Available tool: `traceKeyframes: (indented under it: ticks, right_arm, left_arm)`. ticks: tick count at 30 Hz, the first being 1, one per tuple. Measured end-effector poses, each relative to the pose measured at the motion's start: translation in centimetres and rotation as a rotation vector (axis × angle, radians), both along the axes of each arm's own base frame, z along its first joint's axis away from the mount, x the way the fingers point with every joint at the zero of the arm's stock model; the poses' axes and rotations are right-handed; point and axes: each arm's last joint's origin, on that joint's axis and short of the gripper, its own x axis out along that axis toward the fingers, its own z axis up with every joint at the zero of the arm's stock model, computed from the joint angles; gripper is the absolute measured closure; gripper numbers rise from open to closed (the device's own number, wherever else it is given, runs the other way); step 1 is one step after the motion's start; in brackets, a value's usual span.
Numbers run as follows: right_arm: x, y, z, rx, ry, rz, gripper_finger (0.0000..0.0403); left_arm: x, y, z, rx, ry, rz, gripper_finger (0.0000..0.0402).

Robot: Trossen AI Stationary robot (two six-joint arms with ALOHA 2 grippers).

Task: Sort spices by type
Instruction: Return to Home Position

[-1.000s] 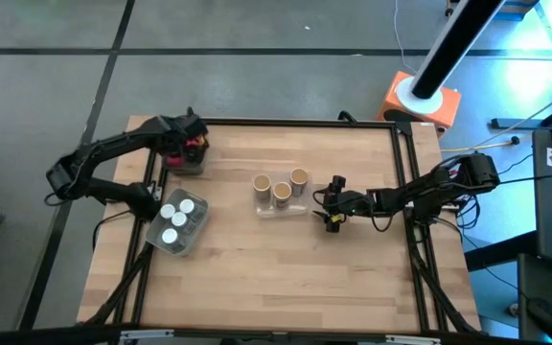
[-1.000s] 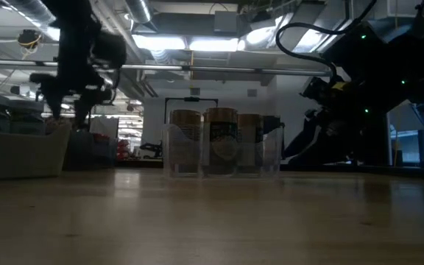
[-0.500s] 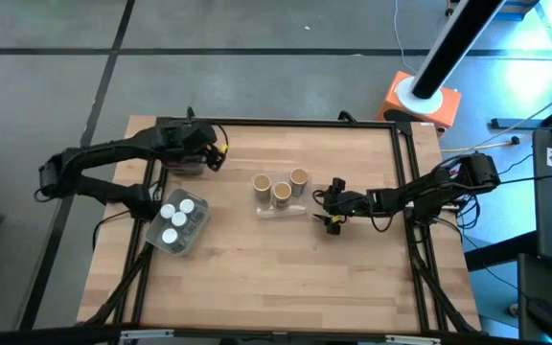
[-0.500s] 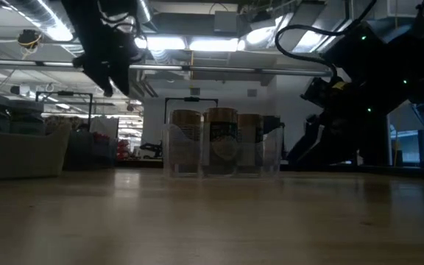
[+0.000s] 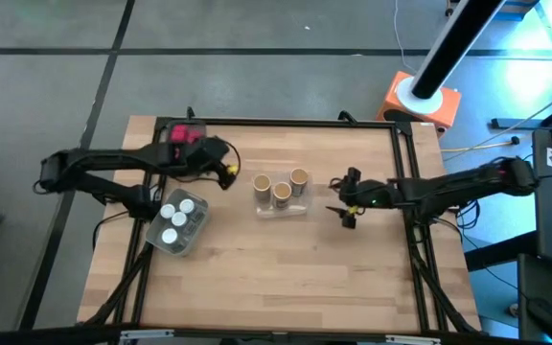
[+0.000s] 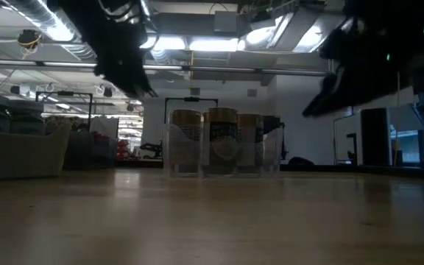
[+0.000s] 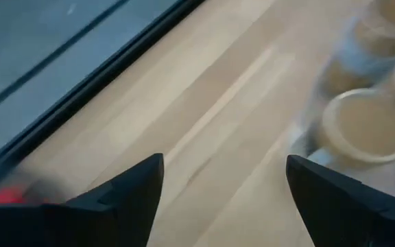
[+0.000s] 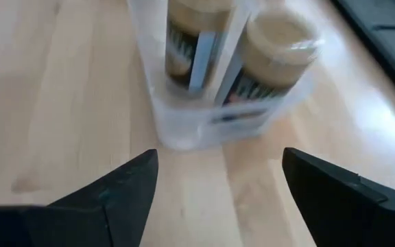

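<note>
Status: both arms hang over the table (image 5: pixel 286 278), with the containers in three separate groups.

Three tan cylinders (image 5: pixel 281 192) stand upright and close together in a clear tray (image 5: pixel 278 210) at mid-table. Four white-capped jars (image 5: pixel 177 219) sit in a gray bin (image 5: pixel 195 236) near the left side of the table. Red jars (image 5: pixel 185 133) stand near the table edge on the same side, just beside the left arm. The left gripper (image 5: pixel 227 172) is between the red jars and the clear tray. Its fingers (image 7: pixel 125 189) are spread apart with only bare wood between them. The right gripper (image 5: pixel 342 199) is just beside the clear tray on the opposite side, facing the tan cylinders. Its fingers (image 8: pixel 118 189) are likewise apart and hold nothing.
</note>
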Motion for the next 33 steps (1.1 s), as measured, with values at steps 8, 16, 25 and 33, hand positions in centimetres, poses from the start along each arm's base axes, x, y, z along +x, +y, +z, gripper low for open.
traceKeyframes:
  ticks: [8,16,25,33]
  right_arm:
    - [-2.8,-0.4,4.7,-0.044,-0.120,-0.016,0.0111]
    - [-4.8,-2.0,5.4,0.045,-0.179,0.034,0.0203]
    - [-6.8,-3.3,3.4,0.082,-0.232,-0.008,0.0315]
    - [-8.9,-3.7,2.2,0.078,-0.386,-0.093,0.0384]
  left_arm:
    - [1.5,-3.2,-2.2,0.120,-0.160,-0.261,0.0204]
    - [-0.6,-4.5,-5.0,0.131,-0.328,-0.452,0.0325]
    - [-4.7,-4.7,-6.3,0.179,-0.512,-0.440,0.0385]
    - [-7.1,-4.8,-7.2,0.217,-0.582,-0.443,0.0392]
